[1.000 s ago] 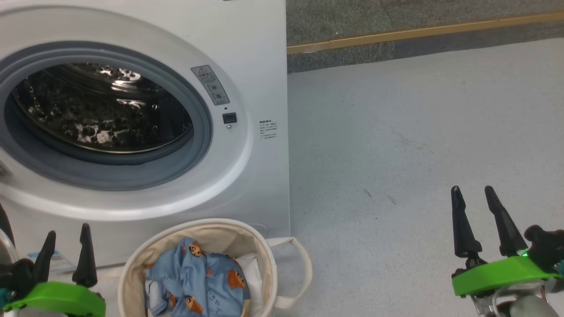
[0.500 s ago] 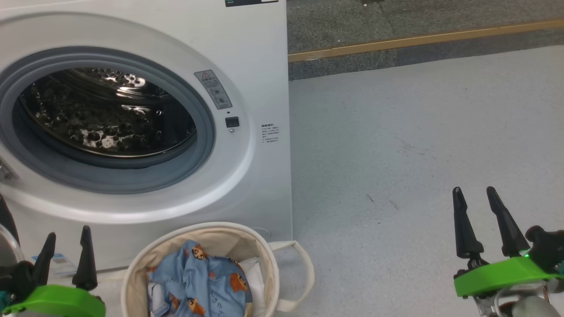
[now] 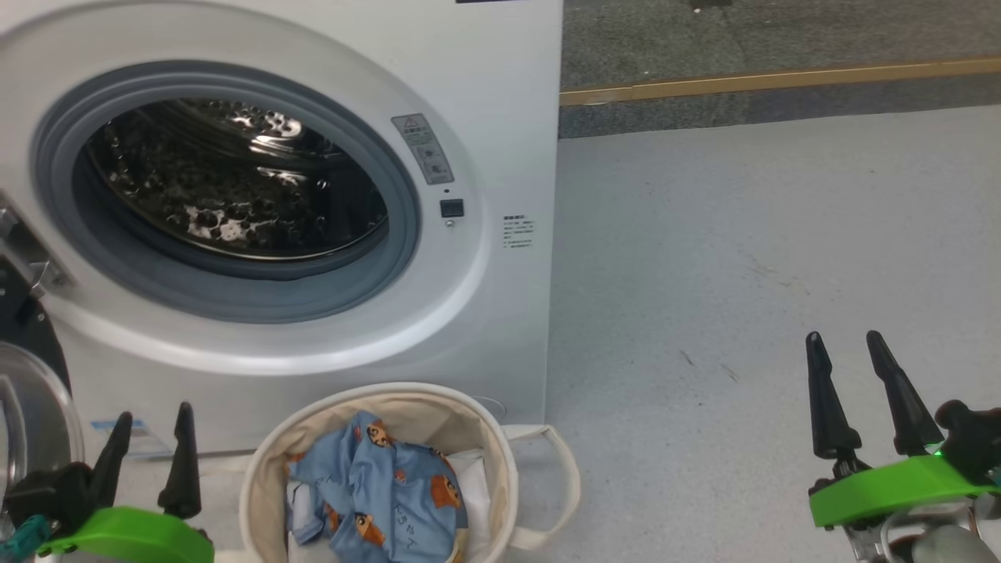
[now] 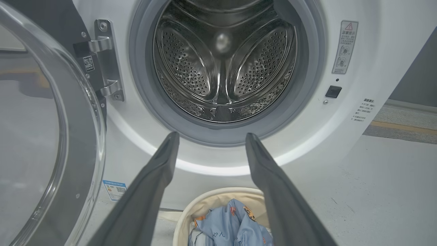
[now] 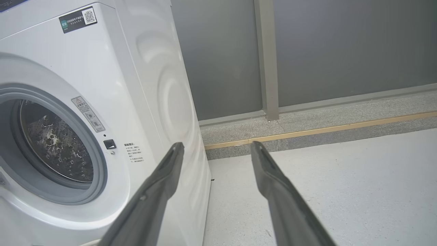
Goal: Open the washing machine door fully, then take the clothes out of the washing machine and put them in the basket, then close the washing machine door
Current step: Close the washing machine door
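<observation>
Clothes [image 3: 375,493]: one small light blue garment, crumpled, printed with orange-brown cartoon animals and dark handwritten script too small to read. It lies in the basket [image 3: 438,395] on top of a white cloth [image 3: 478,481]. The basket is a round cream canvas tub with a looped handle [image 3: 559,485]; it stands on the floor [image 3: 743,234] against the foot of the machine [image 3: 500,94], under the drum mouth and near the front's right corner. Drum [image 4: 222,61]: bare perforated steel, grey gasket [image 3: 235,293] around it. Door [image 4: 51,136] is swung wide on its hinge [image 4: 107,59] at the left of the machine's front, clear glass bulge toward the camera. Writing: grey warning label [image 4: 345,47] with a red triangle, a block of black print [image 3: 518,232] right of the latch [image 3: 451,208], a blue sticker [image 4: 114,189] low on the front, a QR tag [image 4: 88,63] at the hinge, a black QR label [image 5: 78,19] near the top; none is legible. Left gripper [image 3: 155,414] hangs left of the basket, jaws spread wide, holding nothing. Right gripper [image 3: 844,340] is well apart over bare floor, jaws likewise spread and empty.
</observation>
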